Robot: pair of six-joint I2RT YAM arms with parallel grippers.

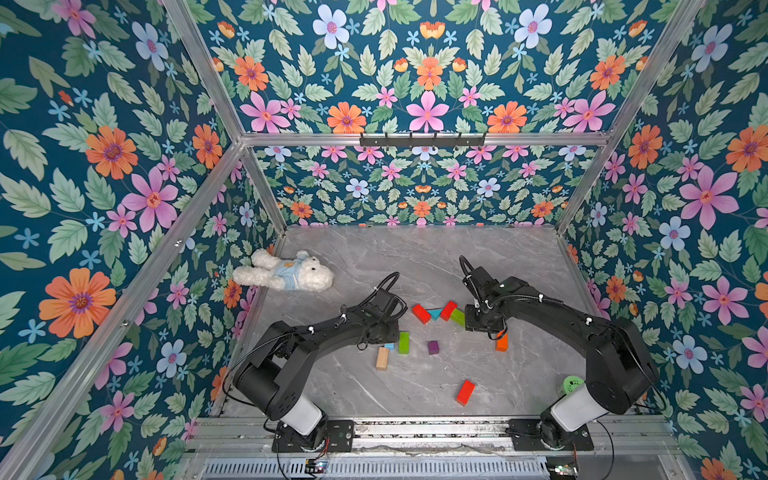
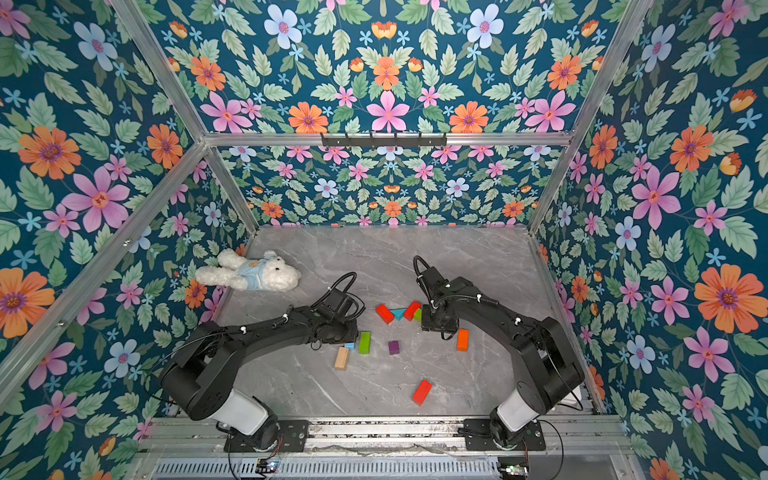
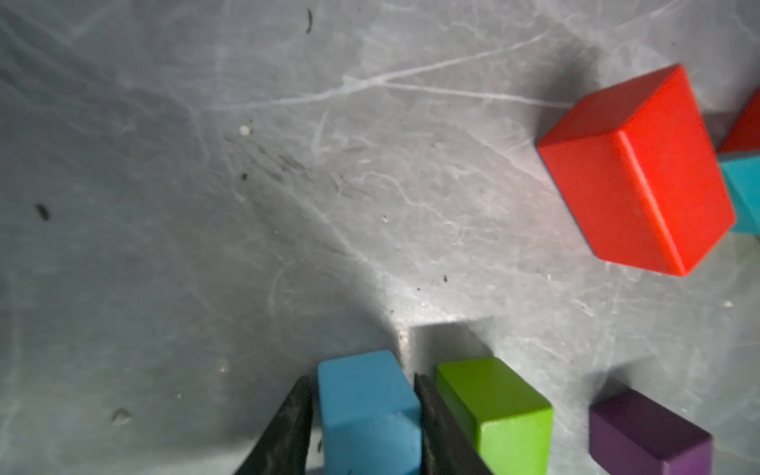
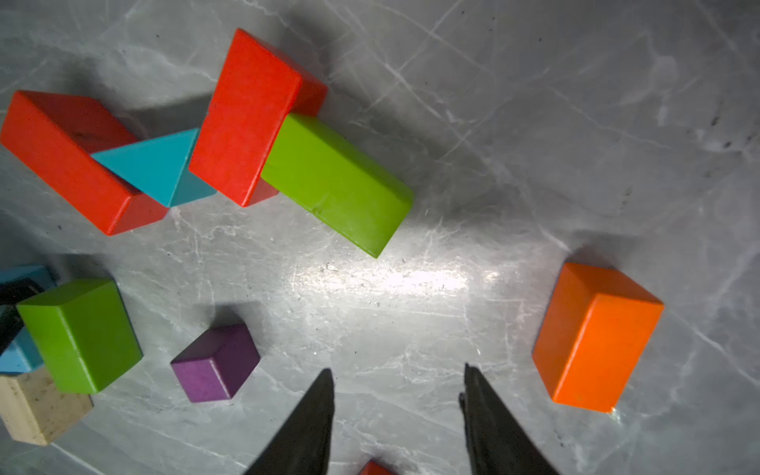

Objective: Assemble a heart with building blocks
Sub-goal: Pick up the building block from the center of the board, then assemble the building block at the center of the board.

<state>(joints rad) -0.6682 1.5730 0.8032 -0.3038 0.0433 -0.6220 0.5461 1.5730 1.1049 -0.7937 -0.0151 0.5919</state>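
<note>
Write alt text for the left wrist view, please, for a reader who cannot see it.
The left gripper straddles a light blue block on a marble table; a green block, purple cube and red block lie nearby.

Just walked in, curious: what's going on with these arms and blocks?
A heart of blocks is being assembled; only its top is laid: two red bars flanking a teal triangle, a green bar touching one. The left gripper is closing its jaws on a light blue block; the right gripper hangs open over bare table.
</note>
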